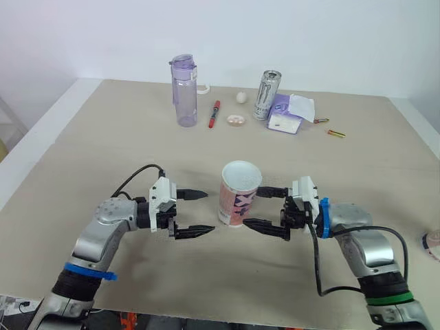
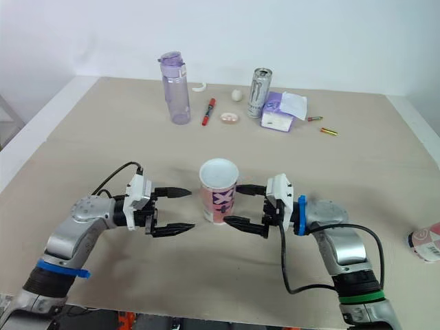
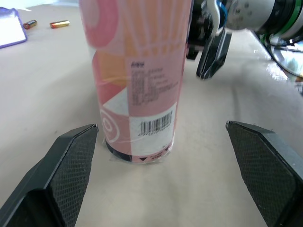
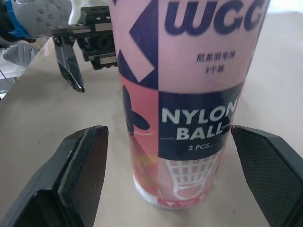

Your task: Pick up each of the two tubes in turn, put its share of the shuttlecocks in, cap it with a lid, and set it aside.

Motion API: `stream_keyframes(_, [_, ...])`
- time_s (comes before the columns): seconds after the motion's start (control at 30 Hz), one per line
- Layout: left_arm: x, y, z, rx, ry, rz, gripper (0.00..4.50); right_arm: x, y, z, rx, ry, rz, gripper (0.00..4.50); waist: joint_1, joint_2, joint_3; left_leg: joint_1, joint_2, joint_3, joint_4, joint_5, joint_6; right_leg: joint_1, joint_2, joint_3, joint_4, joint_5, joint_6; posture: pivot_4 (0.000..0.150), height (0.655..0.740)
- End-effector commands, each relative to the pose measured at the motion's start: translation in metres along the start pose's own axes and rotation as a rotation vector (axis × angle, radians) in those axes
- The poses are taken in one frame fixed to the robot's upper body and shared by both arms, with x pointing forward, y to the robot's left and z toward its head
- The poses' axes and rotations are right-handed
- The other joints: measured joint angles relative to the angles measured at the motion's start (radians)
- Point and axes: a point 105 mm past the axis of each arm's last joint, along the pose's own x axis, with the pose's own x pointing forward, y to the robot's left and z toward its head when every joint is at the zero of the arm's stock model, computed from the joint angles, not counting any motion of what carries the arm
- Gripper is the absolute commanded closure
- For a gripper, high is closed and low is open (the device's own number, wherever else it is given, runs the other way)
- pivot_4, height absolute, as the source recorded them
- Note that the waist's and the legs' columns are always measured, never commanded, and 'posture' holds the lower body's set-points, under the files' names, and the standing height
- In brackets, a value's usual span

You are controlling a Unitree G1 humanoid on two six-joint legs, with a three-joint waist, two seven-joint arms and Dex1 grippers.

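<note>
STATUS, both arms.

1. Tube (image 1: pixel 238 196): stands upright near the centre of the table (image 1: pixel 103 151), mouth up, no lid on. Body is pink/white w/ dark blue print.

2. My right gripper (image 1: pixel 251 207): open wide. It lies low on the right side of the tube, pointing left. The tube sits between my two fingers (image 4: pixel 80 175), w/ a clear gap only on the left side in the right wrist view; no contact seen.

3. My left gripper (image 1: pixel 208 212): open, holding nothing. It lies on the left side of the tube, pointing right, tips just short of the tube wall. In the left wrist view the tube base stands close to one finger (image 3: pixel 71 165), well off the other.

4. The two grippers face each other across the tube.

5. Far side of table, l. to r.: purple bottle (image 1: pixel 183 91) upright, red pen (image 1: pixel 214 113), small white ball (image 1: pixel 241 97), can (image 1: pixel 267 95) upright, purple tissue pack (image 1: pixel 290 113), two small batteries (image 1: pixel 335 133).

6. Right table edge: pink-and-white cylinder (image 2: pixel 426 243) on its side, cut off by the frame. Cannot tell if it is the 2nd tube.
</note>
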Motion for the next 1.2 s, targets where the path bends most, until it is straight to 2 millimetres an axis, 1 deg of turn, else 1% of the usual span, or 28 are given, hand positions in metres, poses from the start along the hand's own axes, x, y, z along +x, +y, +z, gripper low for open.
stream_keyframes(0.03, [-0.004,-0.005,0.013,0.033,-0.028,0.023,0.00,0.013,0.000,0.005,-0.038,-0.030,0.009,0.05,0.000,0.000,0.000,0.000,0.000,0.000,0.000,0.000,0.000,0.000,0.000,0.000,0.000,0.000,0.000,0.150,0.7400])
stream_keyframes(0.3, [-0.008,-0.010,0.011,0.037,-0.003,0.036,0.00,0.034,-0.005,0.000,-0.038,-0.049,0.002,0.05,-0.001,0.000,0.000,0.002,0.001,0.000,0.000,0.001,-0.001,0.000,0.001,0.000,0.003,0.000,-0.002,0.150,0.7400])
stream_keyframes(0.63, [-0.012,-0.012,0.007,0.040,0.019,0.042,0.00,0.050,-0.004,-0.001,-0.054,-0.068,0.021,0.05,-0.001,0.000,0.000,0.004,0.001,0.001,0.000,0.002,-0.002,0.001,0.002,0.001,0.004,0.000,-0.002,0.150,0.7400])
stream_keyframes(1.2, [-0.009,-0.014,0.007,0.047,0.021,0.045,0.00,0.077,-0.002,-0.008,-0.064,-0.091,0.031,0.05,-0.001,0.000,0.000,0.006,0.005,0.002,0.000,0.003,-0.005,0.001,0.005,0.001,0.005,0.002,-0.005,0.150,0.7400])
